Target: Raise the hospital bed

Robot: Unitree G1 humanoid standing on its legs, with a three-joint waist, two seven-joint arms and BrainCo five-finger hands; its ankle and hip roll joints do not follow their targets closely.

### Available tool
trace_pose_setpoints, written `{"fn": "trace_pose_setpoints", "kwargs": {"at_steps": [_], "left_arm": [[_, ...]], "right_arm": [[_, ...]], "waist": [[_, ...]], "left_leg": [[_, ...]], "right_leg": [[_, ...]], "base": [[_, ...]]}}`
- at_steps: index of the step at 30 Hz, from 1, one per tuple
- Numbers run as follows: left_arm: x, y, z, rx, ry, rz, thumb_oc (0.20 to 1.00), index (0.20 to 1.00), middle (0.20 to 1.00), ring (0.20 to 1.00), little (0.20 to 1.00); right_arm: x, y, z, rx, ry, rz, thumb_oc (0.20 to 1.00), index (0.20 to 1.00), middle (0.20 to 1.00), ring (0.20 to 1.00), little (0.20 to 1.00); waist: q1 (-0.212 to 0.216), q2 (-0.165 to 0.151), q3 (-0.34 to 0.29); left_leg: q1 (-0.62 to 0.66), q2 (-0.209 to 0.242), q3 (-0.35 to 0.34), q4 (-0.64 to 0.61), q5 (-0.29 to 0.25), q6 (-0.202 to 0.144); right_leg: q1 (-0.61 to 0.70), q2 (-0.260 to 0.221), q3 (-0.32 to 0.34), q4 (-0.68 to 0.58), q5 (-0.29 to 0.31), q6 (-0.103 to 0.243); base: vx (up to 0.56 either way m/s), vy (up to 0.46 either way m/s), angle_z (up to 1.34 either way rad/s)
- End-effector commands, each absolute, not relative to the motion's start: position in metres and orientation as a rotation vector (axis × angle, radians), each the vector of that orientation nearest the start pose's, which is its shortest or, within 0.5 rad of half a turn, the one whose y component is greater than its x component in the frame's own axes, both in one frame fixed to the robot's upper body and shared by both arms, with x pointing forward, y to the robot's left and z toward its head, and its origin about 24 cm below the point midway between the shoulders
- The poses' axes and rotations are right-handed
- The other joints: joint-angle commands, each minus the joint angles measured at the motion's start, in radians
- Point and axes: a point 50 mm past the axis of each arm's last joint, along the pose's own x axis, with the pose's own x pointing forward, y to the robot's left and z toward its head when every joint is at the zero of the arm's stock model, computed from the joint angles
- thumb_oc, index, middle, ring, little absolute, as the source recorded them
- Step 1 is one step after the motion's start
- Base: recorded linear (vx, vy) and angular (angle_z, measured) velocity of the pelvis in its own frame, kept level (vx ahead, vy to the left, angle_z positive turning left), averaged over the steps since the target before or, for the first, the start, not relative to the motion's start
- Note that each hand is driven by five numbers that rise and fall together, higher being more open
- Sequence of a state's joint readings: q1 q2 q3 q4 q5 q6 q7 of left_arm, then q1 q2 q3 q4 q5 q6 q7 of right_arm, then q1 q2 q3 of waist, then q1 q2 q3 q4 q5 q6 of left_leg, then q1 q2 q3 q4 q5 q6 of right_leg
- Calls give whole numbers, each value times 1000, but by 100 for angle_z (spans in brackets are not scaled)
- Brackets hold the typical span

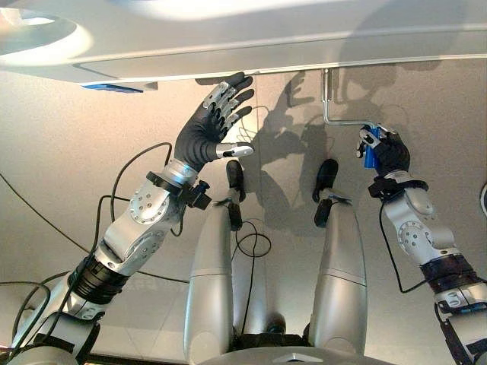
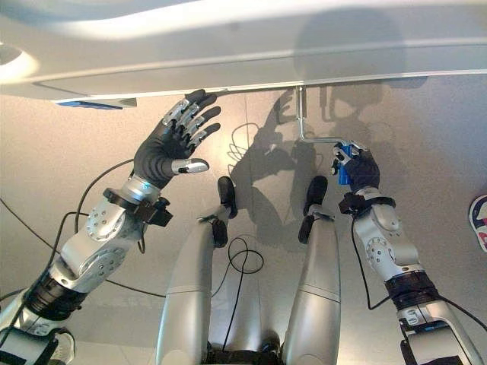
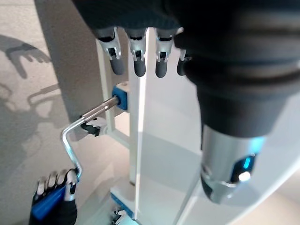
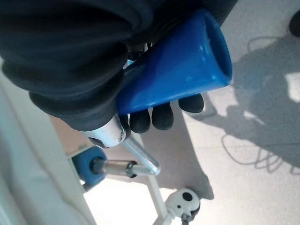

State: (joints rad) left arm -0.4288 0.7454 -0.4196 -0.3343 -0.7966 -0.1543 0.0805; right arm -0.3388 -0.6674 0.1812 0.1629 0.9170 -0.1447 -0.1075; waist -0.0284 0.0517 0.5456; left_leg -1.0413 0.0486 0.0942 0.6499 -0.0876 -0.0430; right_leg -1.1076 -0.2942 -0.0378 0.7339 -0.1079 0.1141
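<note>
Right hand [image 1: 388,152] curled round the blue grip [image 4: 178,61] of the bent metal crank [image 1: 335,114] under the hospital bed [image 1: 243,38] foot end, left hand [image 1: 209,125] raised nearby, fingers spread wide, seemingly just short of the bed's edge

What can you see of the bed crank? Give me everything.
The crank is a bent rod of shiny bare metal with a blue, plastic-looking grip at its free end. Its shaft enters a blue collar on the white bed frame, runs out, turns at a rounded corner and ends in the grip. The right hand is curled round the grip. The left hand is spread open near the bed's edge, not touching the crank.
</note>
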Motion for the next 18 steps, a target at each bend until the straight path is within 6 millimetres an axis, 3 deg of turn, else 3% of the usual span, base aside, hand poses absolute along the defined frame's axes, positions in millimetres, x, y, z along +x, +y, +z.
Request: {"fn": "trace_pose_setpoints", "kwargs": {"at_steps": [1, 5, 9, 12, 13, 15, 18], "left_arm": [[249, 132, 218, -34, -605, -599, 1000, 1000, 1000, 1000, 1000], [246, 132, 220, -13, -610, -611, 1000, 1000, 1000, 1000, 1000], [243, 127, 220, 4, -601, -652, 1000, 1000, 1000, 1000, 1000], [244, 122, 218, 31, -591, -677, 1000, 1000, 1000, 1000, 1000], [244, 122, 218, 31, -591, -676, 1000, 1000, 1000, 1000, 1000], [243, 120, 217, 44, -588, -690, 1000, 1000, 1000, 1000, 1000], [243, 118, 217, 39, -588, -693, 1000, 1000, 1000, 1000, 1000]], "right_arm": [[291, -258, 224, 231, -610, 43, 200, 200, 200, 200, 200], [287, -242, 233, 213, -626, 140, 200, 200, 200, 200, 200], [282, -207, 248, 170, -629, 353, 200, 200, 200, 200, 200], [276, -174, 250, 133, -584, 548, 200, 200, 200, 200, 200], [276, -174, 250, 133, -583, 549, 200, 200, 200, 200, 200], [273, -150, 249, 125, -546, 671, 200, 200, 200, 200, 200], [272, -133, 245, 149, -513, 751, 200, 200, 200, 200, 200]], "waist": [[-31, -25, -26], [-26, -34, -26], [-16, -50, -26], [-3, -56, -26], [-4, -56, -26], [8, -54, -26], [18, -50, -26]], "left_leg": [[87, 34, -14, -126, 66, -25], [97, 35, -18, -129, 66, -24], [111, 34, -27, -132, 68, -24], [120, 30, -36, -139, 74, -23], [120, 30, -36, -139, 74, -23], [126, 25, -42, -143, 76, -19], [125, 21, -46, -138, 75, -16]], "right_leg": [[64, 32, -37, -53, 52, 9], [80, 33, -45, -64, 56, 11], [110, 30, -51, -80, 64, 12], [128, 26, -63, -91, 68, 13], [128, 26, -63, -91, 69, 13], [136, 24, -67, -92, 71, 13], [145, 20, -70, -92, 71, 13]], "base": [[-5, 24, 4], [-2, 6, 2], [0, 0, 0], [0, 0, 0], [0, 0, 0], [0, 0, 0], [0, 0, 0]]}}
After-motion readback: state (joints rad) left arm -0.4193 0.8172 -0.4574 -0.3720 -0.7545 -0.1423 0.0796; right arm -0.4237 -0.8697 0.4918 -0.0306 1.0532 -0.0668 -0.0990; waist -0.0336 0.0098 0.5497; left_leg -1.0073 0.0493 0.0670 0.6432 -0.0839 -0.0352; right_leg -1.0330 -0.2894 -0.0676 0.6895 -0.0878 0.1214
